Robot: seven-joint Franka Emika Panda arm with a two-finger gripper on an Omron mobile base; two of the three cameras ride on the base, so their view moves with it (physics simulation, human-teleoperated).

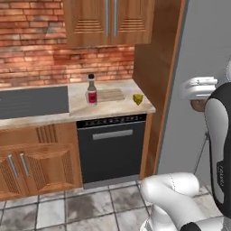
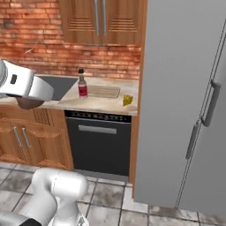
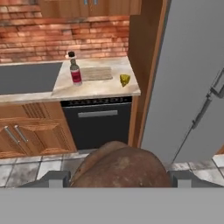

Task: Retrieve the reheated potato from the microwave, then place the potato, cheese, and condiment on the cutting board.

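The hand grips the brown potato between its fingers, held in the air well short of the surface. There, the bottle stands at the cutting board's left edge; the cheese lies right of it.
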